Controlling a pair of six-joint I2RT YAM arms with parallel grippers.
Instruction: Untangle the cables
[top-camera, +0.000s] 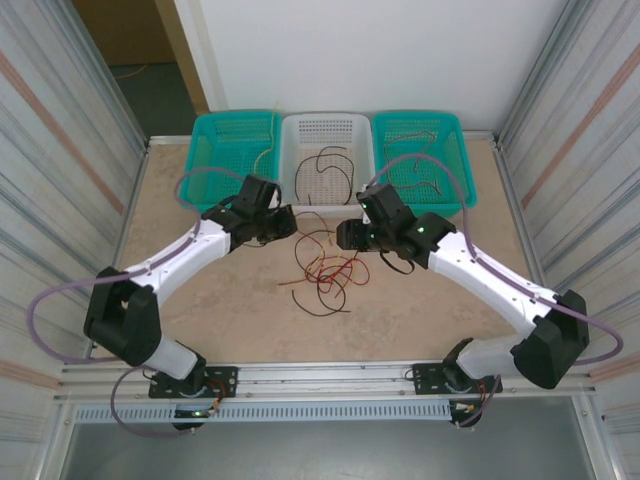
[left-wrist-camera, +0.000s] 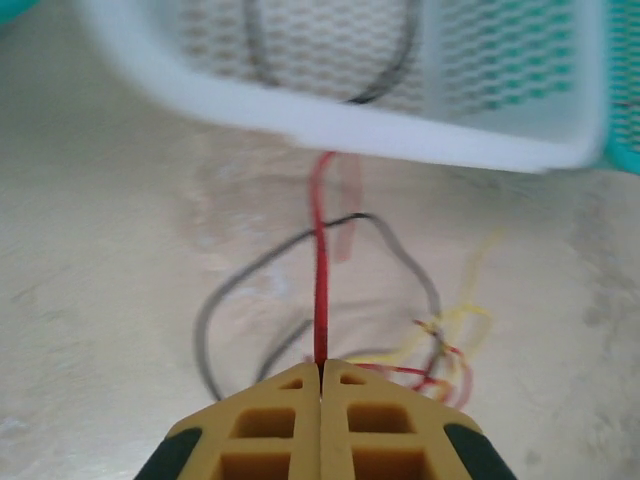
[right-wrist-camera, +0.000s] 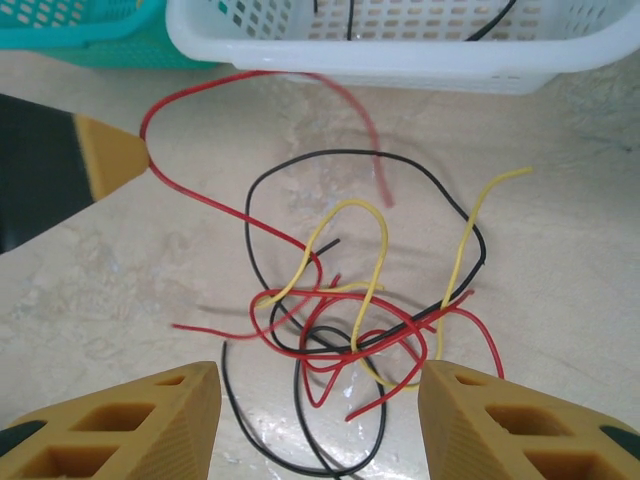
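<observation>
Your left gripper (left-wrist-camera: 320, 372) is pinching the red cable (left-wrist-camera: 321, 265) tight while your right gripper (right-wrist-camera: 318, 398) is hovering, jaws halfway apart and empty, over the cables (right-wrist-camera: 375, 318) tangled on the table (right-wrist-camera: 565, 265) by the white basket (right-wrist-camera: 400, 58); likely light and limp, they're wanting grips near free ends.

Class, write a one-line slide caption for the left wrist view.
Left gripper shut on a red cable that runs straight toward the white basket.

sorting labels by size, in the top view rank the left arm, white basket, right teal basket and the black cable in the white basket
1. left arm
2. white basket and right teal basket: look about alike, so not ranked
3. black cable
</observation>
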